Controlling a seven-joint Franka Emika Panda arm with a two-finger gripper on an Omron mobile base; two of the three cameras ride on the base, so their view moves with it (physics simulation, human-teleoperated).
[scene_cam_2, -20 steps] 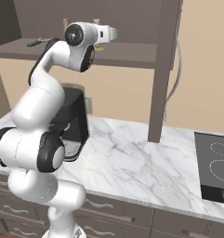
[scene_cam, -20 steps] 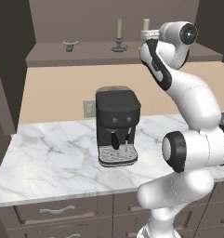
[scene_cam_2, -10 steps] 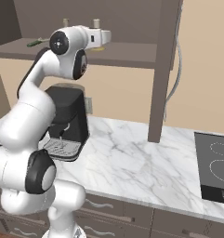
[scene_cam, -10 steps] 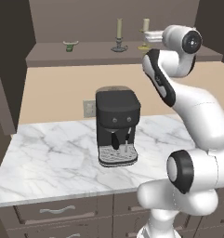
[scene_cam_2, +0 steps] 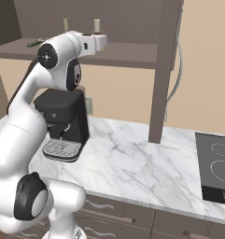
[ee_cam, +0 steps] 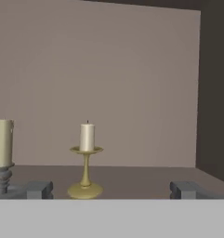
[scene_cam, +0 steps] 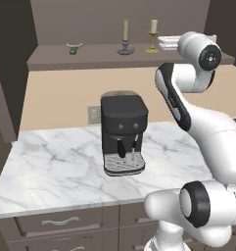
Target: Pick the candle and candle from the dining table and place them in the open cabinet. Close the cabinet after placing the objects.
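- Dark brown open cabinet [scene_cam: 56, 62] above a marble bench [scene_cam: 56, 162] carrying a coffee machine [scene_cam: 123, 132].
- Both candles stand upright on the cabinet shelf: olive candle [scene_cam: 125, 37] on a grey dish, cream candle [ee_cam: 87, 160] on a brass stand; a green-handled utensil [scene_cam: 74, 47] lies further left.
- Pincer [ee_cam: 111, 189] spread wide, empty, just before the cream candle.
- Likely next: draw straight back, clear of the candles, then swing the door shut.
- Count: two candles, one utensil.

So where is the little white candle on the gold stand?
The cream candle stands upright on the cabinet shelf, right of the olive candle on its dark base; in the hand view it sits between the open hand's fingertips.
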